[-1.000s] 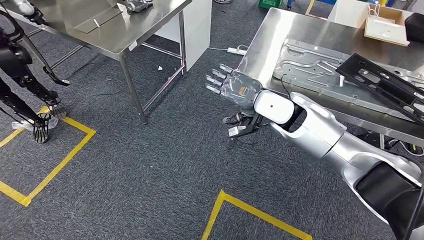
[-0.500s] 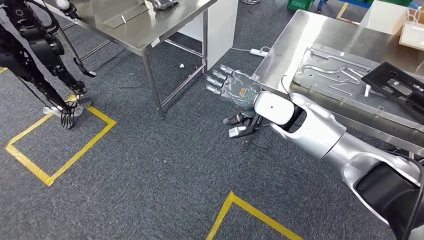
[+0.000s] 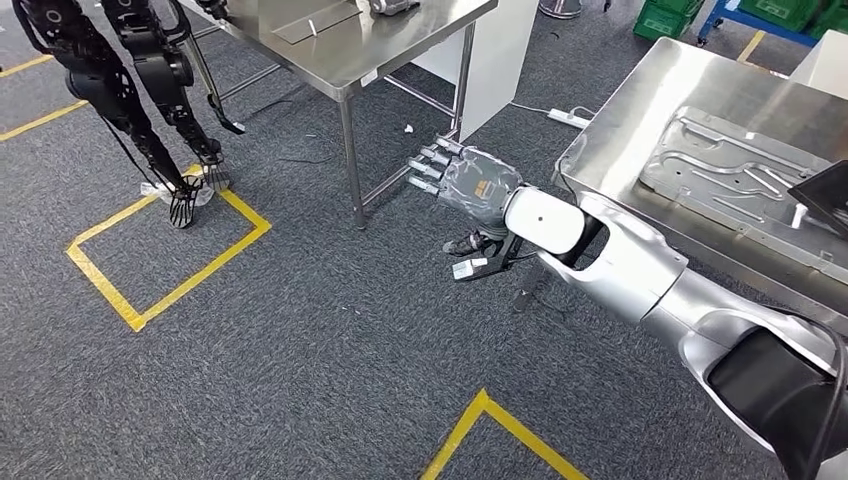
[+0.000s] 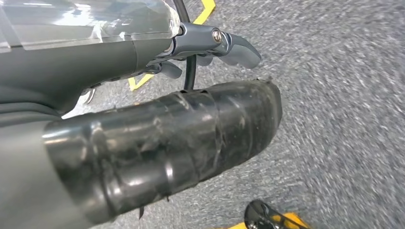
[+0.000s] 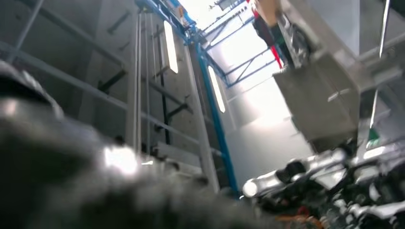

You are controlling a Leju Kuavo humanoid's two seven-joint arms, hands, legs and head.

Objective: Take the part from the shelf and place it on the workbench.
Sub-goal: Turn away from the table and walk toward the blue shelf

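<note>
My right hand (image 3: 465,180) reaches forward over the carpet, fingers stretched out and apart, holding nothing. It hangs just left of the steel workbench (image 3: 640,110). On that bench lies a silver pressed-metal panel (image 3: 740,180), and the corner of a black part (image 3: 828,195) shows at the picture's right edge. In the left wrist view my left hand (image 4: 143,95) hangs above the grey carpet, its thumb (image 4: 191,138) apart from the fingers (image 4: 234,47), with nothing between them. The right wrist view is blurred, and my right hand (image 5: 95,191) is a dark mass in it.
A second steel table (image 3: 380,45) stands at the back, its leg (image 3: 350,165) close to my right hand. A black robot (image 3: 130,70) stands at the far left by a yellow taped square (image 3: 160,270). A power strip (image 3: 570,117) lies on the floor.
The whole picture has slid to the right, so the camera has turned left. My right arm and hand hold the same outstretched pose.
</note>
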